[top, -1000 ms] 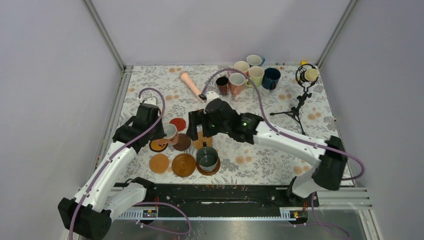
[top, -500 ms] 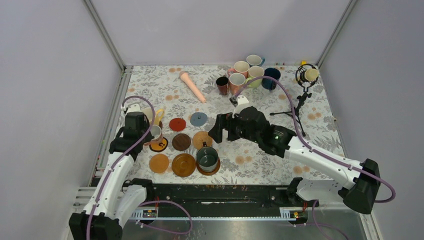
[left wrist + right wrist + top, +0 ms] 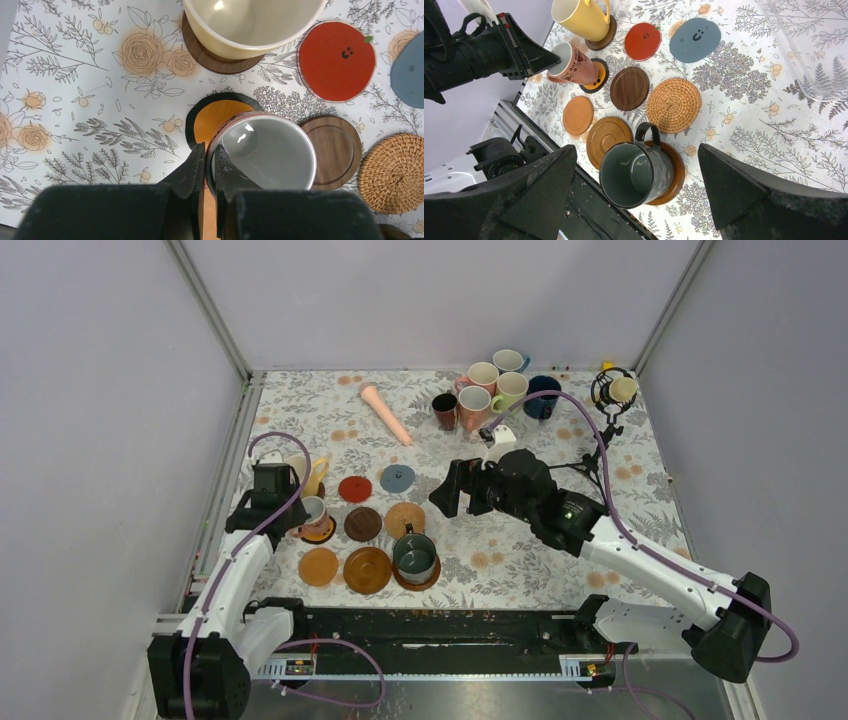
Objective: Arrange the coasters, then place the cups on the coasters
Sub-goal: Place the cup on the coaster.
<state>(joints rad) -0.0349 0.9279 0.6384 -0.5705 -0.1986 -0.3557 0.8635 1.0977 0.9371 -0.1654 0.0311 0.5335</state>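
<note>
- The left gripper [image 3: 209, 150] was pinched tight on the rim of the pink mug [image 3: 267, 155]. It gripped the side of the mug nearest the wrist, with the lip between its two fingers.
- That mug sat over the black-and-yellow coaster [image 3: 215, 117], but it didn't look dead centre from the wrist view. The yellow only showed on the far-left side of the mug. I honestly couldn't tell if the base was down on the coaster or hanging just above it.
- So my guess is the next move on that side hinged on mug-over-coaster. That means straight down and let go, maybe with a small nudge toward the visible yellow first.
- The right gripper [image 3: 462, 490] was spread wide with nothing in it, hovering mid-table.
- The bunch of cups [image 3: 490, 390] waiting their turn stood at the far edge of the table [image 3: 300, 410]. They were beyond the right gripper and well apart from the left arm, so the right arm looked like the obvious pick for them.
- The red coaster [image 3: 354, 488], grey-blue coaster [image 3: 397, 478], dark brown coaster [image 3: 362, 524] and woven coaster [image 3: 405, 520] were bare. They lay between the two grippers, the opposite way from the cups.
- The yellow mug [image 3: 305, 472] and dark green mug [image 3: 414, 556] were each sitting on a coaster.
</note>
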